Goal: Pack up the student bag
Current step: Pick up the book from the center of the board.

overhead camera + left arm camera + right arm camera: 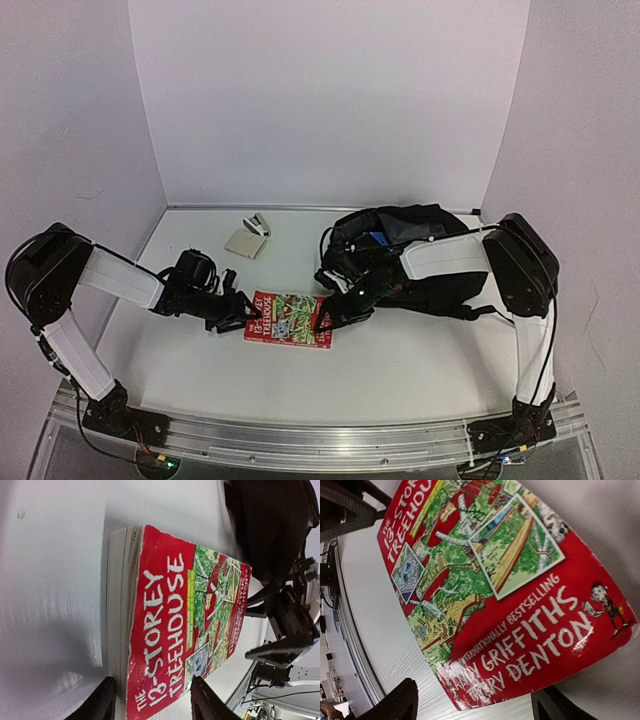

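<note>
Both arms reach inward to the red book (290, 318), the left gripper (236, 308) straddling its left end, whether gripping it cannot be told, the right gripper (326, 322) with jaws spread wide at its right end. The book lies flat on a white table (400, 370) between pale walls (330, 100), the student bag (405, 222) just behind its right end. Only the left wrist view shows its page edges, only the right wrist view its authors' names up close.
</note>
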`<state>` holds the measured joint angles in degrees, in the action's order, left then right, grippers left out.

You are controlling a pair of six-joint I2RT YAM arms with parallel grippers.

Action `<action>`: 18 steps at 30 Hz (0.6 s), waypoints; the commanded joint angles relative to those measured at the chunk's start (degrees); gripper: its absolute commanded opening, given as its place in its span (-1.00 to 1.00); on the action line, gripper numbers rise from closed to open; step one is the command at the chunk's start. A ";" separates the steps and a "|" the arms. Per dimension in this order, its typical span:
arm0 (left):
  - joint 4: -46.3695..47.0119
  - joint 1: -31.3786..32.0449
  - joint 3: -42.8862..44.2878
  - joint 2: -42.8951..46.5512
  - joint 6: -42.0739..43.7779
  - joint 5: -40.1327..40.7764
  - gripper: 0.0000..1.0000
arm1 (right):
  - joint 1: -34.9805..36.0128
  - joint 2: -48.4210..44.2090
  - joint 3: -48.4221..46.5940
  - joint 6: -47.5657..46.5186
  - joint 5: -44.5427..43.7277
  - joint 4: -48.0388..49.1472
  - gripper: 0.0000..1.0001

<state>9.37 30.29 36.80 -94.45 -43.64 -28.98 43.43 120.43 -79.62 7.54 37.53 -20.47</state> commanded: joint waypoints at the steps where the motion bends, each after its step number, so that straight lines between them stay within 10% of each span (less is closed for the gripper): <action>1: 14.08 0.99 -3.41 3.10 -2.12 -8.35 -0.11 | 0.19 2.13 -1.36 -0.30 -2.84 1.14 0.38; 10: 23.80 2.23 -6.82 10.32 -2.67 -9.86 -0.47 | 0.17 1.51 -0.52 -0.19 -3.67 1.10 -0.08; 18: 24.53 2.44 -4.72 4.49 -4.06 -9.73 -0.32 | 0.17 1.13 -0.48 -0.41 -3.10 1.06 -0.13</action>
<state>29.50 31.68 29.23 -85.87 -46.59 -36.19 42.37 120.81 -79.90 7.81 32.43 -20.91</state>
